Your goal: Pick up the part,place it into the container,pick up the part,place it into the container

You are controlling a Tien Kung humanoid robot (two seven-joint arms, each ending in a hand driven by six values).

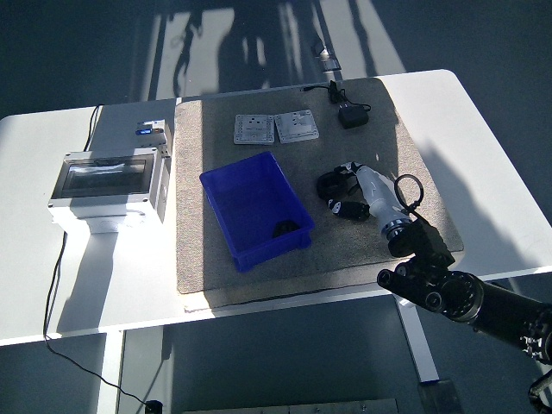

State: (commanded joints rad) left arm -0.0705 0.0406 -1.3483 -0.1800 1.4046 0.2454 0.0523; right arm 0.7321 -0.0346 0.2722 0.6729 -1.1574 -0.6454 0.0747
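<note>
Right robot hand [352,191] reaching in from lower-right corner, black forearm angled up-left over the brown mat [198,259]. Fingers hard to read at this res: look curled down onto the black round part [333,182], but can't tell if actually gripping or just touching. Robot hand's black thumb w/ white tip [348,209] just below the fingers, close over the mat.

Blue bin [252,201] to the left of robot hand, near but not touching, open side up, tilted diagonally on mat. One dark part [282,228] already inside, at corner nearest the arm, so likely first pick-and-place done, second in hand. Bin parked close to the parts prob. to keep the carry short.

Beyond robot hand, toward far edge: black power adapter [353,115] w/ cord. Up-left of it: two grey wall-socket plates [276,128] side by side. Far left, off the mat on the white tabletop [34,259]: grey enclosure box [108,183] w/ clear lid, cable trailing down.

Left arm not seen. No person seen.

Next, as a guess: close firmly on round part, lift, swing left over bin.
</note>
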